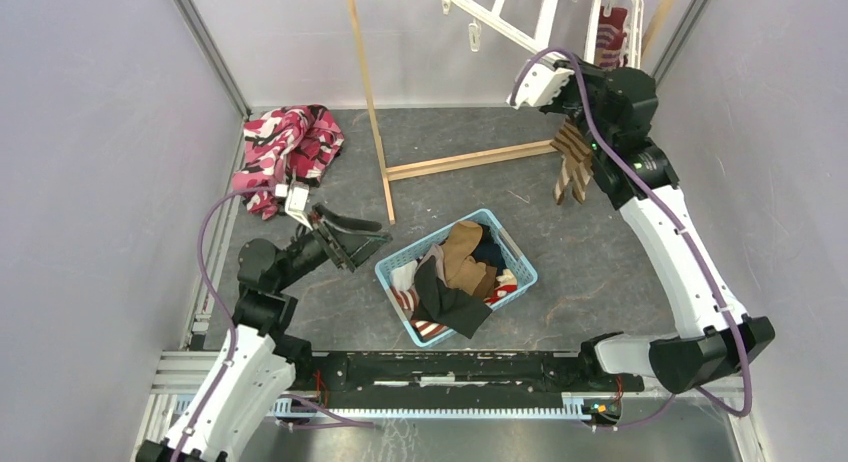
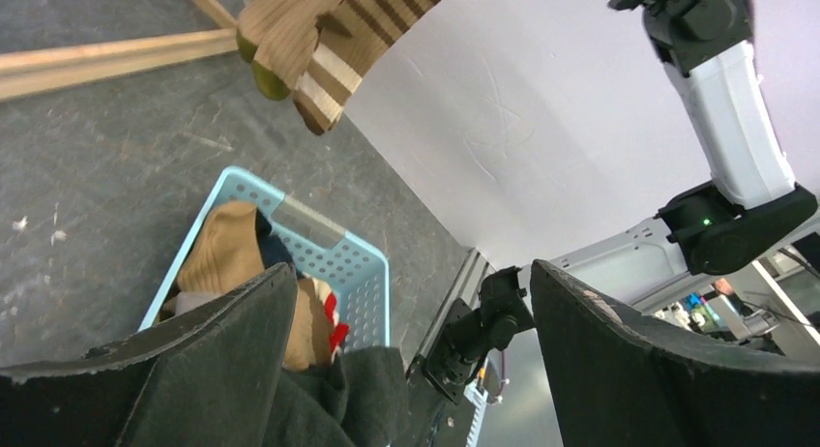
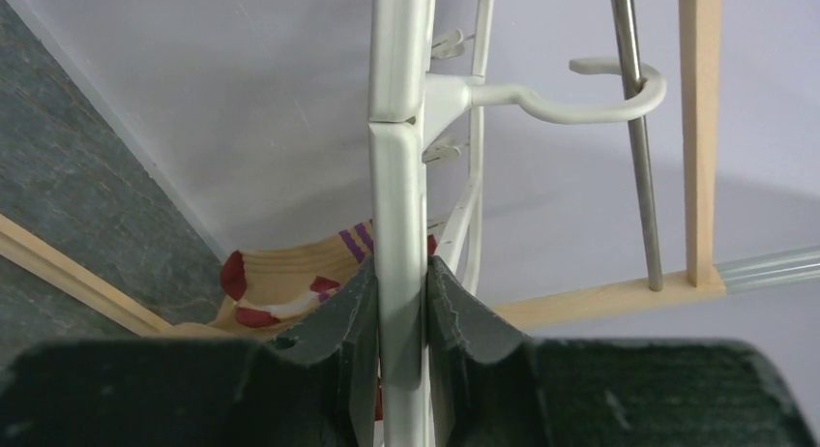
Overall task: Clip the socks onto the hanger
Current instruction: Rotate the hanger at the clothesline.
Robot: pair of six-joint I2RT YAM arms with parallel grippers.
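The socks (image 1: 455,272) lie heaped in the basket (image 1: 385,272) at the middle of the worktop (image 1: 600,252). The left hand (image 1: 350,237) sits just beside the basket's left corner, fingers apart and empty, pointing toward the heap. In its wrist view the tan and black socks lie ahead and low, between the spread fingers, so the left hand is much the nearer to them.

The right hand (image 3: 399,273) is up at the far right corner, well apart from the basket. It is clamped on a white bar of the hanger (image 3: 398,128), which runs lengthwise between its fingers. A striped sock (image 1: 572,162) hangs beneath the hanger beside the right arm; its clip cannot be made out.

The black sock (image 1: 450,307) drapes over the basket's near rim, its length running toward the near edge, and is probably the easiest to take. The next move looks like a reach up toward the hanger for the left hand.
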